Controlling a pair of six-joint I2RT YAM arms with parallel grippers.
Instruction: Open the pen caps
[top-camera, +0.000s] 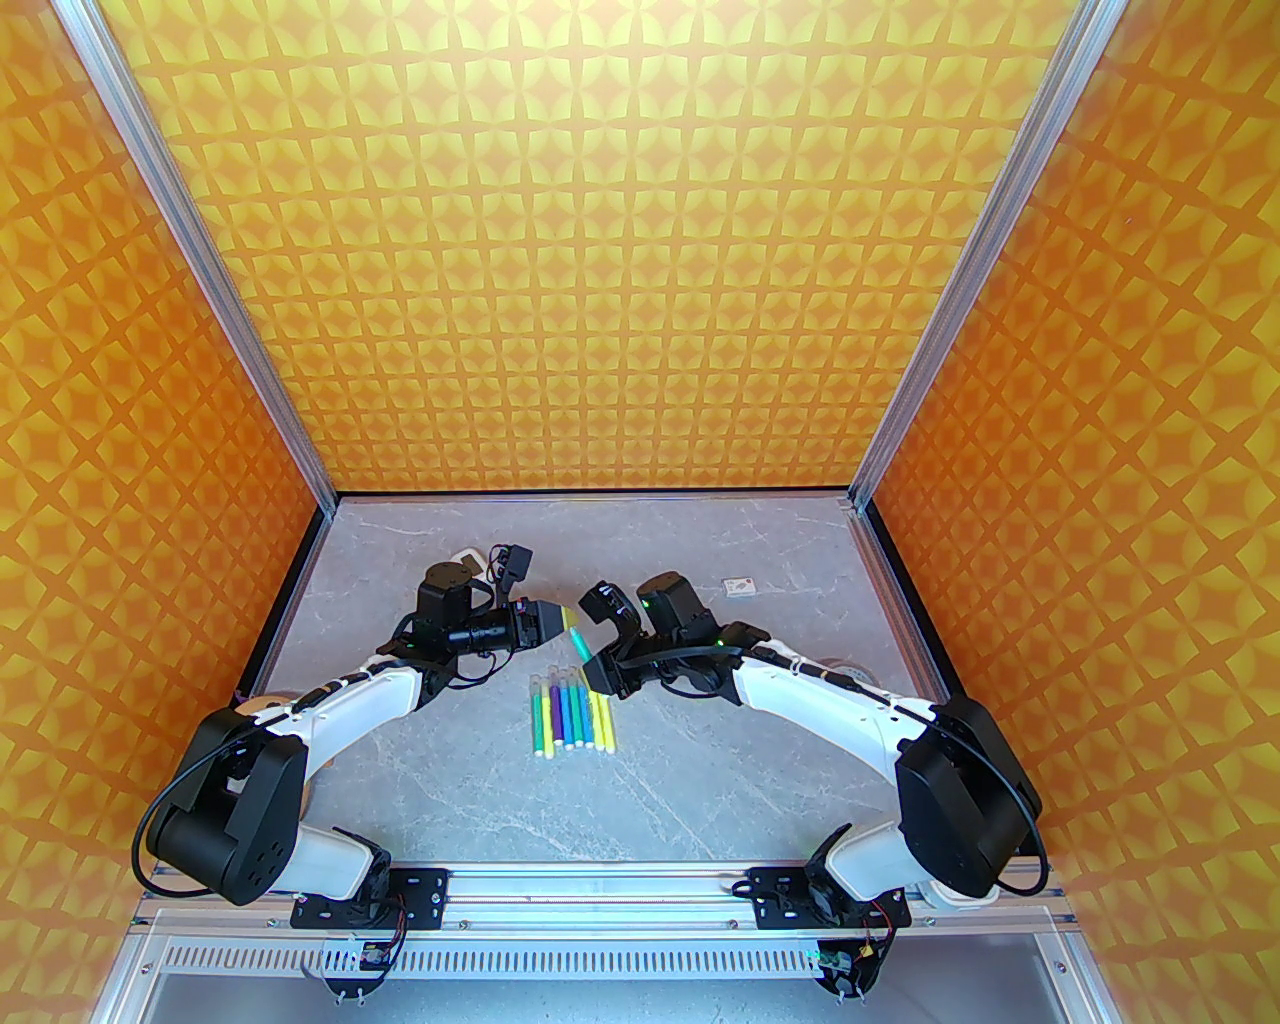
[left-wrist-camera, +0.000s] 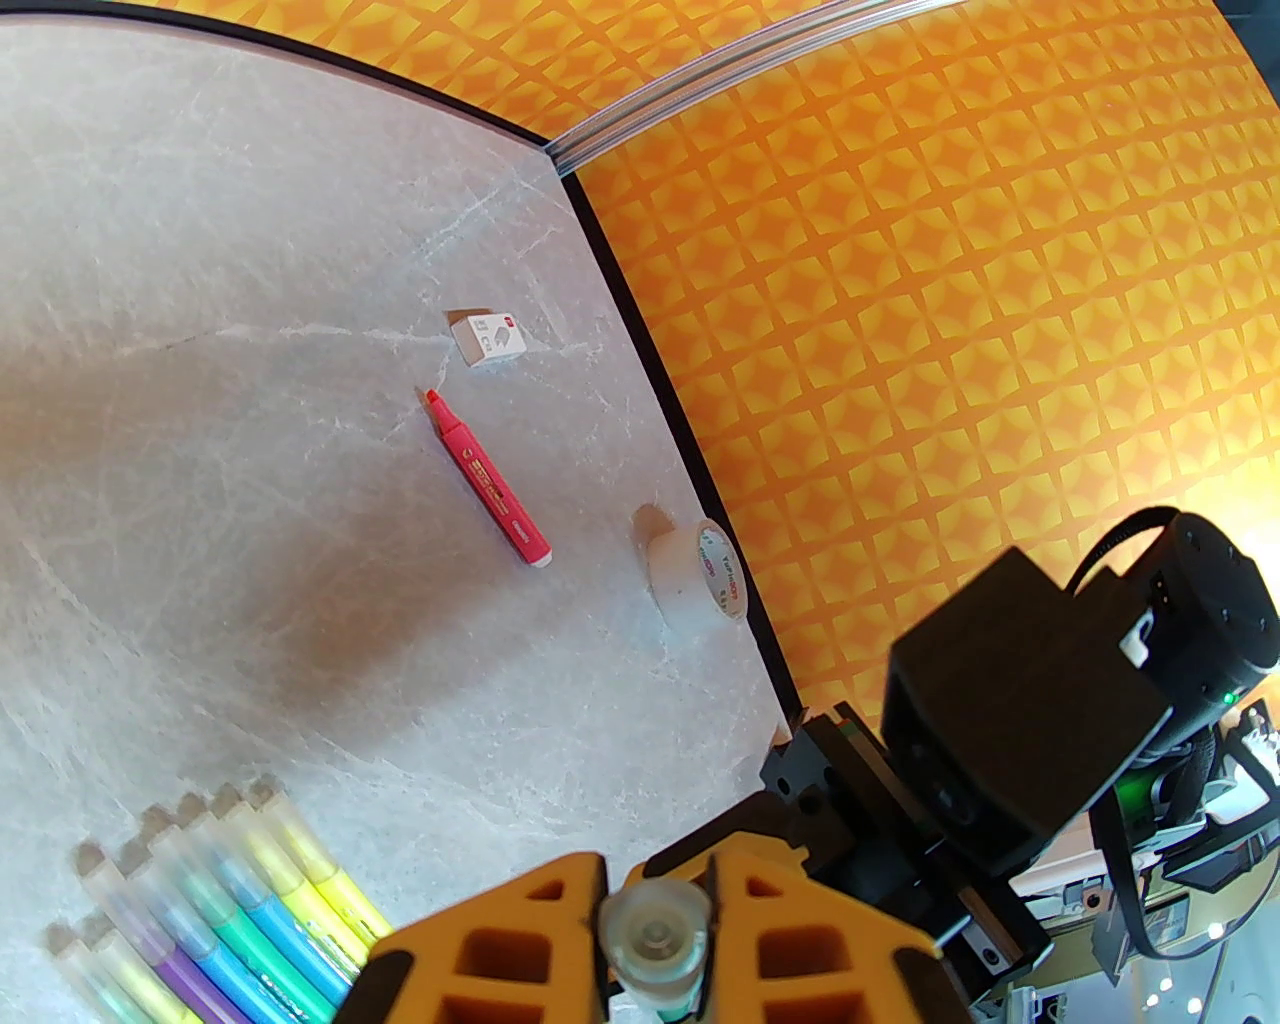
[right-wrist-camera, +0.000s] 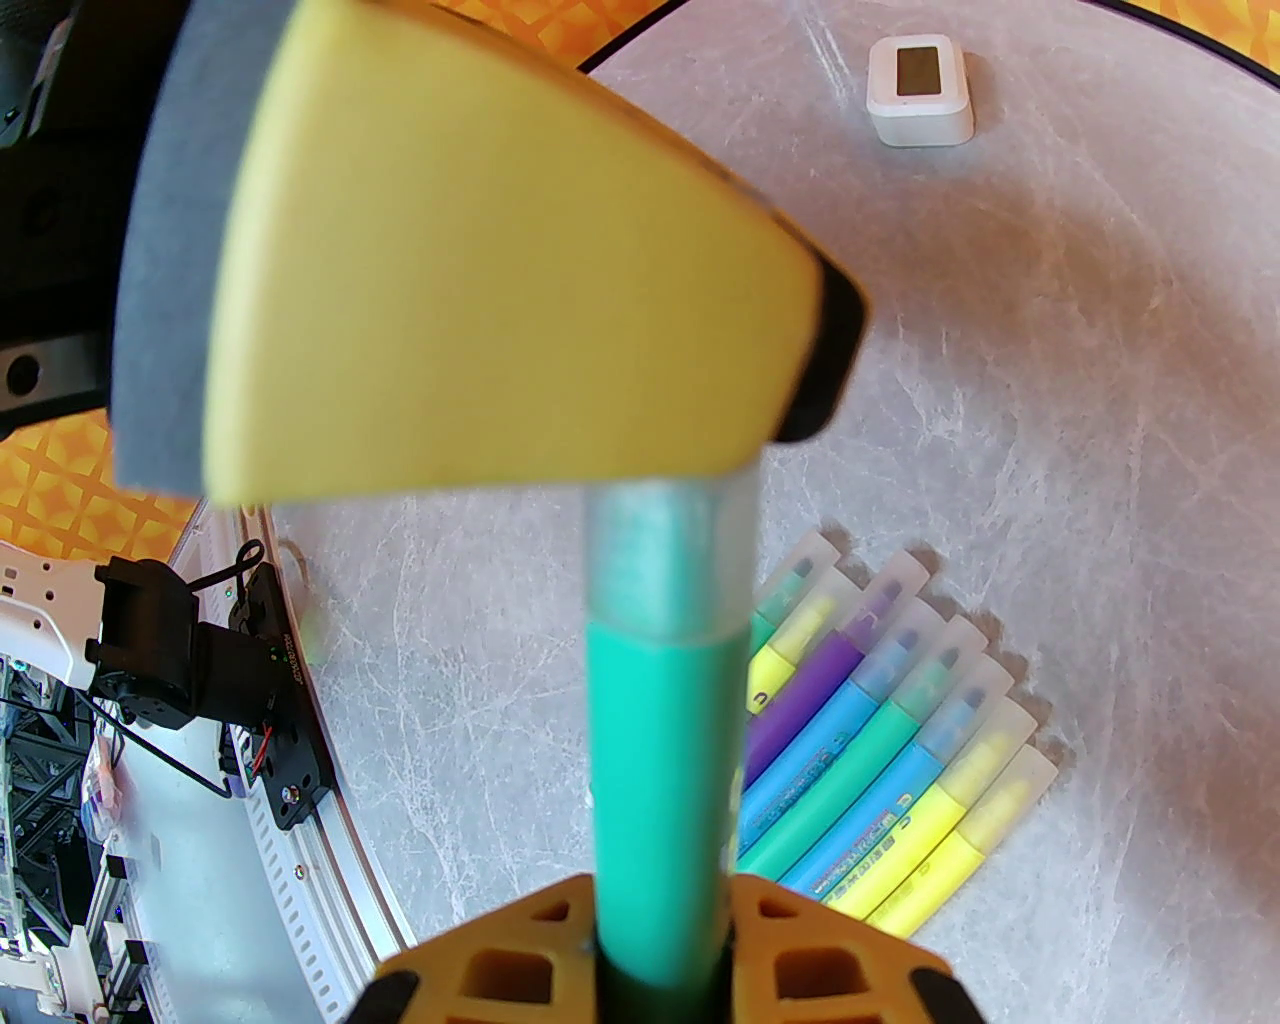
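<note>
A teal pen (top-camera: 578, 640) hangs in the air between my two grippers, above the table. My left gripper (left-wrist-camera: 655, 878) is shut on its translucent pen cap (left-wrist-camera: 655, 935), seen end-on between the yellow fingers. In the right wrist view the cap (right-wrist-camera: 668, 565) runs under the left gripper's yellow finger (right-wrist-camera: 480, 300), still seated on the teal barrel (right-wrist-camera: 660, 760). My right gripper (right-wrist-camera: 660, 905) is shut on that barrel. In the top view the left gripper (top-camera: 556, 623) and right gripper (top-camera: 592, 665) sit close together. Several capped pens (top-camera: 572, 712) lie in a row below them.
A pink marker (left-wrist-camera: 487, 478), a small white box (left-wrist-camera: 487, 337) and a roll of tape (left-wrist-camera: 700, 580) lie on the grey table towards the right wall. A white device (right-wrist-camera: 920, 90) sits at the back. The row of pens (right-wrist-camera: 900, 740) lies just under the held pen.
</note>
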